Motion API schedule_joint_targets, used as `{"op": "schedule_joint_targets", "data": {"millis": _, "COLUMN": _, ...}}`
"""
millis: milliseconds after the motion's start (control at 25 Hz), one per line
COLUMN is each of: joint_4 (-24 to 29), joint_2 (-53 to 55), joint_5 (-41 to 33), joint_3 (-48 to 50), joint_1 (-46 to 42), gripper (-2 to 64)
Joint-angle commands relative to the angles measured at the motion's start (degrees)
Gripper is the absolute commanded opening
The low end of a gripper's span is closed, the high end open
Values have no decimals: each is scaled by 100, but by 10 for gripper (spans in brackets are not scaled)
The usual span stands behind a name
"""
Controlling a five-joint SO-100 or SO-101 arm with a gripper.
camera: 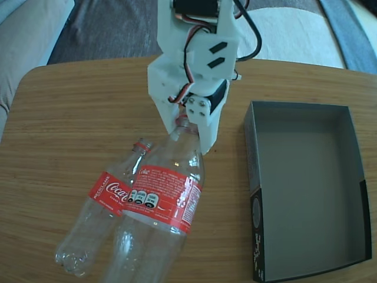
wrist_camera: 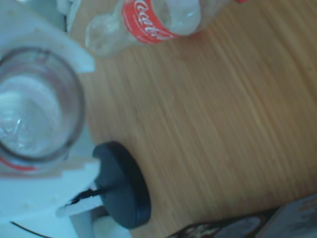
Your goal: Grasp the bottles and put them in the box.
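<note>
While its grey floor lies bare, the box (camera: pixel 306 188) sits at the right of the wooden table (camera: pixel 70 118) in the fixed view, black-walled, with white print on the near-left side; a corner of it shows at about 5 o'clock in the wrist view (wrist_camera: pixel 297 218). Both bottles are uncapped, clear and look hollow.

At the picture's upper middle in the fixed view, the white gripper (camera: pixel 187 127) comes down from 12 o'clock and is closed around the neck of the larger-looking bottle (camera: pixel 162 200), its fingers on either side of the red neck ring. In the wrist view that open mouth (wrist_camera: pixel 34 104) fills the left side, ringed by white finger plastic above and below, so the jaws stand only as wide as the neck.

This held bottle runs its long axis from mouth at about 1 o'clock to base at 7 o'clock in the fixed view, base reaching the bottom edge of the frame.

Just beside it on the left, only overlapped by it in that view, the second bottle (camera: pixel 100 212) lies on the table, roughly parallel. It shows at 12 o'clock in the wrist view (wrist_camera: pixel 153 20).
</note>
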Motion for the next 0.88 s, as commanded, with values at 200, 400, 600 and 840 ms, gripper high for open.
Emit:
{"op": "schedule_joint_targets", "data": {"millis": 200, "joint_4": 26, "joint_2": 70, "joint_5": 132, "joint_3": -633, "joint_1": -88, "gripper": -4}}
{"op": "schedule_joint_targets", "data": {"millis": 400, "joint_4": 26, "joint_2": 70, "joint_5": 79, "joint_3": -633, "joint_1": -413, "gripper": -4}}
{"op": "schedule_joint_targets", "data": {"millis": 600, "joint_4": 26, "joint_2": 70, "joint_5": 79, "joint_3": -633, "joint_1": -870, "gripper": -3}}
{"op": "schedule_joint_targets", "data": {"millis": 840, "joint_4": 26, "joint_2": 70, "joint_5": 79, "joint_3": -624, "joint_1": -1679, "gripper": -3}}
